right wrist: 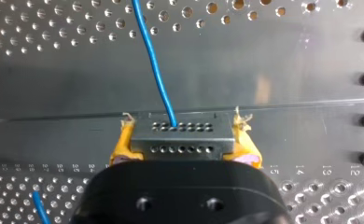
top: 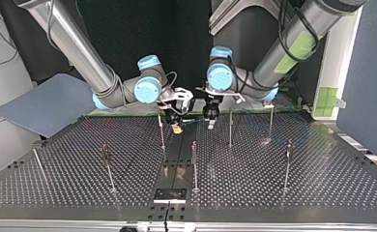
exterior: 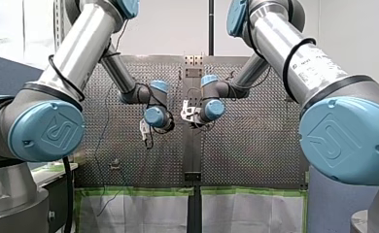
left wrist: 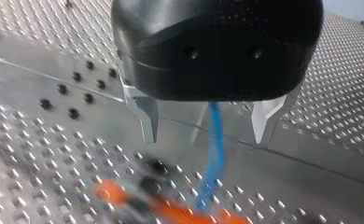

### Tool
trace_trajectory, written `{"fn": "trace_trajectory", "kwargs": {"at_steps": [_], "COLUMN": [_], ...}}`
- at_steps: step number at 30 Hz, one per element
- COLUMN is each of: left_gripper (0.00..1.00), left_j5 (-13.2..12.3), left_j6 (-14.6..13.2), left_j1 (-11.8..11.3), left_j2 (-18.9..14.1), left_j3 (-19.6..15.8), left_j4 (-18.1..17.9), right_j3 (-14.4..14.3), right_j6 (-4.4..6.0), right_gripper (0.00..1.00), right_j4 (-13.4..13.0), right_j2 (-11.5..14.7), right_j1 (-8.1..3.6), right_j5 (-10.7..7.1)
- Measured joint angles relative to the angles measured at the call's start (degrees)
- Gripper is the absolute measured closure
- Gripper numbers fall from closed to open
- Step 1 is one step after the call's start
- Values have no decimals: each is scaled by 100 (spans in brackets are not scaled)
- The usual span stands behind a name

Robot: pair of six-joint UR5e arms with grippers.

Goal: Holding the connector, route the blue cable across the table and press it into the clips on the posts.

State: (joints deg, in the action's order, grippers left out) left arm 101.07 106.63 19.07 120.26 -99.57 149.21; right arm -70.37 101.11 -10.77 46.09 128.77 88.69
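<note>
Spanning my right gripper's (right wrist: 184, 136) clamping pads (right wrist: 120, 145) lengthwise, the connector (right wrist: 180, 140) points its blue cable (right wrist: 154, 65) ahead; my left gripper (left wrist: 206, 139) gapes empty.

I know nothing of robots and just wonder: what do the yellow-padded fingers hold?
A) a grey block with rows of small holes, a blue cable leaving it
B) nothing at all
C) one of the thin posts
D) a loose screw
A: in the right wrist view my right arm's fingers press on both sides of the grey connector, and the blue cable leaves its upper row of holes.
</note>
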Motion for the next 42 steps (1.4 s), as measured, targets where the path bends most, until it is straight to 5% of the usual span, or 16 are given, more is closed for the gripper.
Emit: {"fn": "trace_trajectory", "kwargs": {"at_steps": [9, 11, 13, 14, 15, 17, 33, 42], "left_gripper": [5, 33, 39, 74, 74, 100, 100, 100], "left_j5": [387, 450, 506, 534, 557, 634, 781, 781], "left_j6": [45, 16, 0, -5, -9, -12, 41, 36], "left_j1": [26, 47, 63, 70, 73, 80, 117, 140], "left_j2": [169, 169, 171, 173, 171, 169, -141, -578], "left_j3": [147, 148, 149, 149, 149, 150, 136, 61], "left_j4": [23, 25, 30, 34, 41, 77, 297, 447], "right_j3": [12, 14, 15, 15, 16, 17, 49, 52], "right_j6": [2, 0, 3, 4, 7, 11, -3, 64], "right_gripper": [100, 100, 100, 100, 100, 100, 100, 100], "right_j4": [4, 5, 12, 15, 17, 20, 193, 357], "right_j2": [0, 0, -1, -1, -1, 0, 35, 366], "right_j1": [19, 20, 21, 20, 20, 21, -4, -11], "right_j5": [0, -3, -7, -10, -13, -15, -19, -21]}}
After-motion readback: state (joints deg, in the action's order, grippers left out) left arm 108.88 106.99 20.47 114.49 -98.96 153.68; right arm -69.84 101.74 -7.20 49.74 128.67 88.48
